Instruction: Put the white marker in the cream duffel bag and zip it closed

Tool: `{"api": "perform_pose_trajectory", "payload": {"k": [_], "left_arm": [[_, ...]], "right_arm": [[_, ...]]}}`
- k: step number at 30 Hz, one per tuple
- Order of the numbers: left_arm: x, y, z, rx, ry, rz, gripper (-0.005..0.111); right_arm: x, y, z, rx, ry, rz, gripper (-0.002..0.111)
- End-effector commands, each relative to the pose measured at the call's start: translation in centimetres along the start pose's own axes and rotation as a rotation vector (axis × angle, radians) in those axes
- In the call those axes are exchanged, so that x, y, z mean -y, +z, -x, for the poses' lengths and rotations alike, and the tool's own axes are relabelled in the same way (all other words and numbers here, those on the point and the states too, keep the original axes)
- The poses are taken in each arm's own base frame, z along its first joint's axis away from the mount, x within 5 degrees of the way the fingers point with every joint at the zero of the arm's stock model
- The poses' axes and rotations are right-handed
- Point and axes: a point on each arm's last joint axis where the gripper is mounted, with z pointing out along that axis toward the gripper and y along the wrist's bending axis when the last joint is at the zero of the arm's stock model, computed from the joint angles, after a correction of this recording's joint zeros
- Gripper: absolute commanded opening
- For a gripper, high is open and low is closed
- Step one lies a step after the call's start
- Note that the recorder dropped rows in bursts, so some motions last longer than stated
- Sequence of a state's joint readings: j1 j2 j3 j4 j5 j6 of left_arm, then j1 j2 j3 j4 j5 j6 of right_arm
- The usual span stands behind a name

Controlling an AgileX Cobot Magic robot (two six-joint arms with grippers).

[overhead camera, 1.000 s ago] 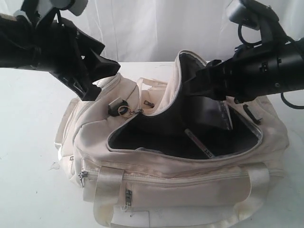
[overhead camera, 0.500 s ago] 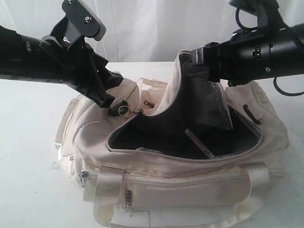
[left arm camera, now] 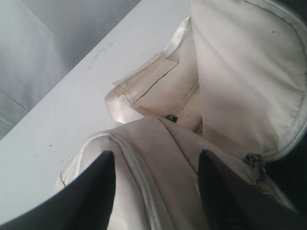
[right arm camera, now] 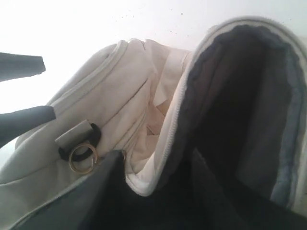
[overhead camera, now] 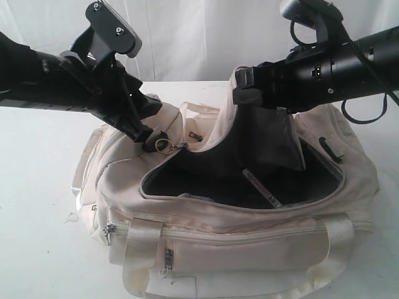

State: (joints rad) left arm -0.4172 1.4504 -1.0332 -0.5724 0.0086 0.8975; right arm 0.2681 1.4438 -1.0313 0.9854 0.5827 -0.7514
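The cream duffel bag (overhead camera: pixel 218 237) lies open on the table with its top flap (overhead camera: pixel 268 137) standing up and showing dark lining. The white marker (overhead camera: pixel 260 188) lies inside on the dark bottom. My left gripper (overhead camera: pixel 144 128) is open over the bag's left end, beside the zip pull's brass ring (overhead camera: pixel 163 144). In the left wrist view its fingers (left arm camera: pixel 91 191) straddle cream fabric (left arm camera: pixel 158 143). My right gripper (overhead camera: pixel 240 93) is at the flap's upper edge. In the right wrist view it (right arm camera: pixel 156 160) stands open with the flap's zip edge (right arm camera: pixel 168 143) between its jaws; the ring (right arm camera: pixel 81 158) is close by.
The bag sits on a white table (overhead camera: pixel 37 205) in front of a white curtain (overhead camera: pixel 187 37). Shiny webbing straps (overhead camera: pixel 140 249) cross the front pocket. A small black clip (overhead camera: pixel 330 149) sits on the bag's right side.
The left arm has come down and right to the bag's end by the ring. The right arm has shifted left to the flap's top edge.
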Motion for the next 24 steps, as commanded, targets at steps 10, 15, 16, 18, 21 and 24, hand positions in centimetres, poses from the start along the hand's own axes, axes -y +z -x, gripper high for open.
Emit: {"api": "perform_pose_trajectory", "payload": {"k": [10, 15, 16, 18, 21, 24], "left_arm": [[-0.1, -0.1, -0.1, 0.009, -0.024, 0.018, 0.056], [-0.1, -0.1, -0.1, 0.009, -0.024, 0.018, 0.056], [-0.1, -0.1, -0.1, 0.009, -0.024, 0.018, 0.056], [-0.1, -0.1, -0.1, 0.009, -0.024, 0.018, 0.056], [-0.2, 0.0, -0.2, 0.006, -0.025, 0.020, 0.056], [-0.4, 0.3, -0.5, -0.006, -0.036, 0.021, 0.056]], "right_arm": [[1.3, 2.9, 1.3, -0.024, -0.008, -0.002, 0.042], [1.6, 3.5, 1.2, -0.033, -0.003, -0.009, 0.042], [1.7, 3.6, 1.1, -0.036, -0.001, -0.009, 0.042], [1.7, 3.6, 1.1, -0.037, 0.000, -0.010, 0.042], [1.7, 3.6, 1.1, -0.037, 0.000, -0.010, 0.042], [1.7, 3.6, 1.0, -0.043, 0.000, -0.003, 0.042]]}}
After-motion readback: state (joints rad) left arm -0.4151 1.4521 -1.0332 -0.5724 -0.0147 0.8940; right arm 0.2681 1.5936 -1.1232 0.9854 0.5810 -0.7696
